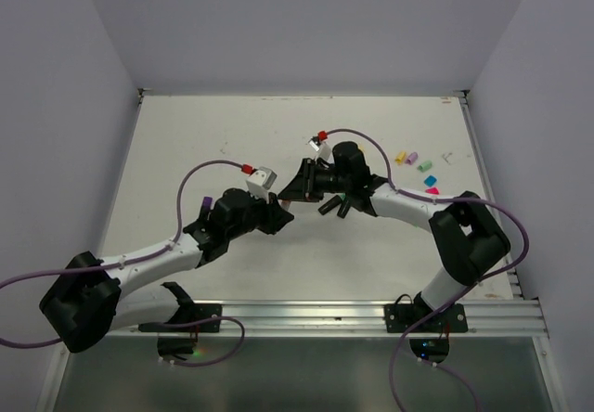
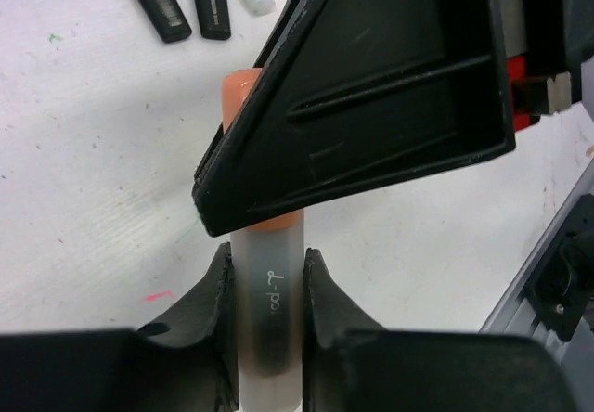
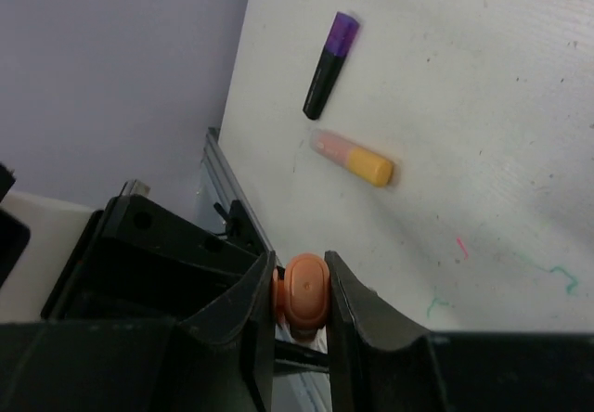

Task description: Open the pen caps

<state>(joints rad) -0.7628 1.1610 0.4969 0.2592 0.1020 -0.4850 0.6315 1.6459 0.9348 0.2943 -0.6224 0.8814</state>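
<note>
My left gripper (image 2: 266, 263) is shut on the pale barrel of a pen (image 2: 266, 315) with an orange cap (image 2: 243, 92). My right gripper (image 3: 299, 271) is shut on that same orange cap (image 3: 306, 293), seen end-on between its fingers. The right gripper's black finger (image 2: 371, 106) covers most of the cap in the left wrist view. In the top view the left gripper (image 1: 277, 212) and the right gripper (image 1: 299, 191) meet tip to tip above the middle of the table. The cap has not come off the barrel yet.
A black pen with a purple cap (image 3: 331, 64) and a pastel pink pen with a yellow cap (image 3: 353, 157) lie on the table. Uncapped black barrels (image 1: 334, 206) lie under the right arm. Several loose caps (image 1: 425, 165) lie at the right. A metal rail (image 1: 316, 315) runs along the near edge.
</note>
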